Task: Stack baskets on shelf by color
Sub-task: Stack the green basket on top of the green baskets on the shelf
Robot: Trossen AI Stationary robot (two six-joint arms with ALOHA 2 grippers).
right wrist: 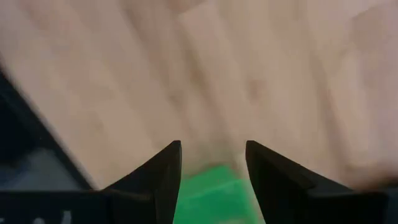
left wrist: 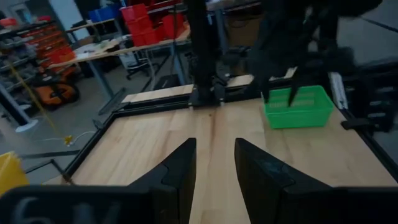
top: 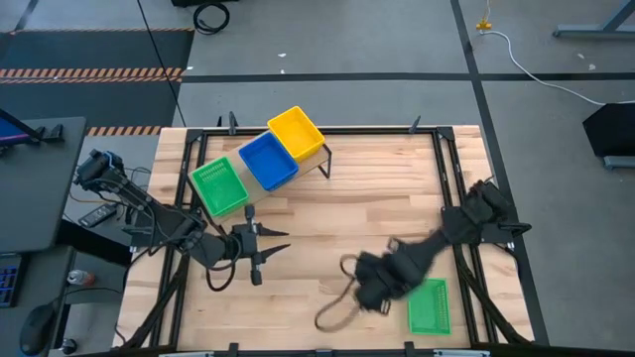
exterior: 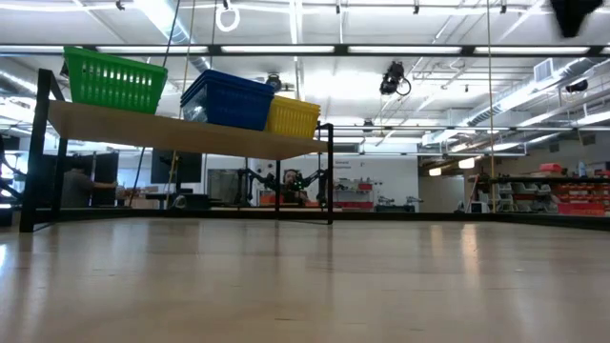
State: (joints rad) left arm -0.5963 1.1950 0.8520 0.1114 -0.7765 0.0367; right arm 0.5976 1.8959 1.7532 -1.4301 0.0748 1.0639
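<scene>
The right gripper [top: 369,290] hangs spread and empty over the table [top: 337,213], just beside a lone green basket [top: 429,305] lying near the table's front right corner. The left gripper [top: 266,246], also spread with nothing between its fingers, waits near the shelf [exterior: 181,133], where green [top: 218,188], blue [top: 267,160] and yellow [top: 296,133] baskets sit side by side.

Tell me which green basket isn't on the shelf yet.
The green basket lying on the tabletop by the right gripper, whose fingers are open above it. The other green basket already sits on the shelf, beside the blue one.
</scene>
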